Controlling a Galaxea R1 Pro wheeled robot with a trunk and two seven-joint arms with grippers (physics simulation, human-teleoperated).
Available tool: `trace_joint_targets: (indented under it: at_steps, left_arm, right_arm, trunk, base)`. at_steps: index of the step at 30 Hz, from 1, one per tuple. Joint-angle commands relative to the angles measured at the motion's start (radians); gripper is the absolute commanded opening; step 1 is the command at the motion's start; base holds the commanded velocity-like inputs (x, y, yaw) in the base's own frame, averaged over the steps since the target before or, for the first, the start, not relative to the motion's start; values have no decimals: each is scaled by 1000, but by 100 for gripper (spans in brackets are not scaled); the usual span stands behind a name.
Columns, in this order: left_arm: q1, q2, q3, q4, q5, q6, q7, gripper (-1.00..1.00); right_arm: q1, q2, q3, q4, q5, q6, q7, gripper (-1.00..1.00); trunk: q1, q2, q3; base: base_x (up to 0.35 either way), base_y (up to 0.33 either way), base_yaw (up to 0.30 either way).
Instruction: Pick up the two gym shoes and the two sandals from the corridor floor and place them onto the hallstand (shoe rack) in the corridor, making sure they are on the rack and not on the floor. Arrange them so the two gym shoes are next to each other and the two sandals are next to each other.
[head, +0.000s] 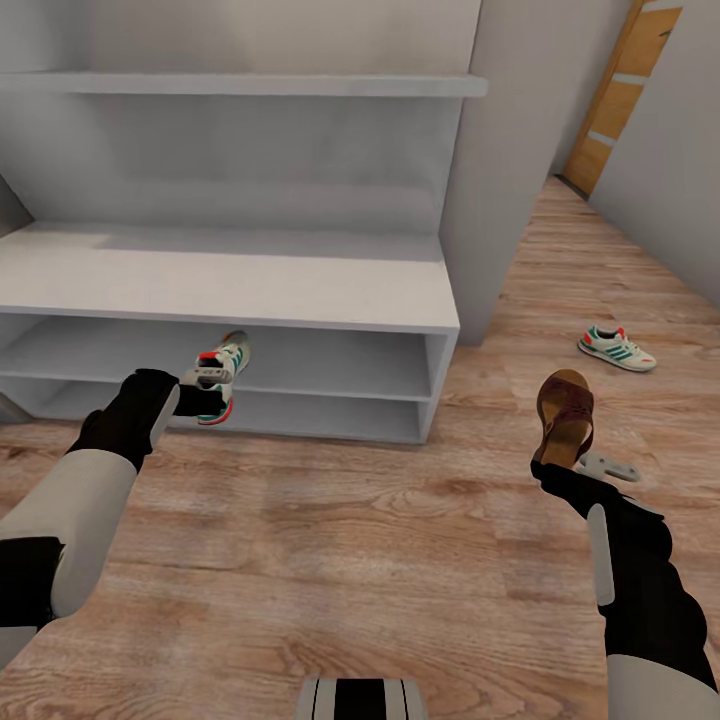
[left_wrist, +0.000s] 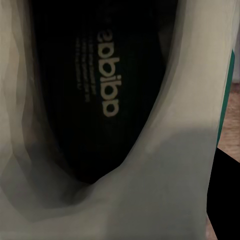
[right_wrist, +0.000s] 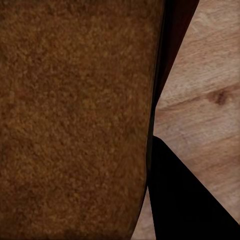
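Wood corridor floor (head: 330, 560), left gripper (head: 200, 398) grasping gym shoe (head: 222, 372), right gripper (head: 556, 470) grasping sandal (head: 565, 415)

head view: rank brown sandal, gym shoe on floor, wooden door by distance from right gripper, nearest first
1. Brown sandal: held up at the right gripper, touching it.
2. Gym shoe on the floor: lying on the planks beyond the sandal, a bit to the right.
3. Wooden door: at the far end of the corridor, upper right.

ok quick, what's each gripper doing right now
Left gripper: closed on a cream-white lace-up gym shoe with green stripes.
Right gripper: closed on a dark brown leather sandal.
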Motion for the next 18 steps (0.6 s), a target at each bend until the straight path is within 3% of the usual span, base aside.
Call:
trace_joint_targets:
  at_steps: [1, 8, 18]
  left_arm:
    - [0, 0, 0, 0, 0, 0, 1, -100]
    - [1, -4, -1, 0, -5, 0, 3, -100]
    - [8, -5, -3, 0, -9, 0, 3, -100]
  right_arm:
    - [0, 0, 0, 0, -3, 0, -3, -100]
    - [0, 0, -1, 0, -3, 0, -3, -100]
    - [0, 0, -2, 0, -3, 0, -3, -100]
  trunk:
    - [0, 0, 0]
    - [0, 0, 0]
    - [0, 0, 0]
  base:
    - [16, 0, 0]
    - [15, -15, 0]
    - [97, -177, 0]
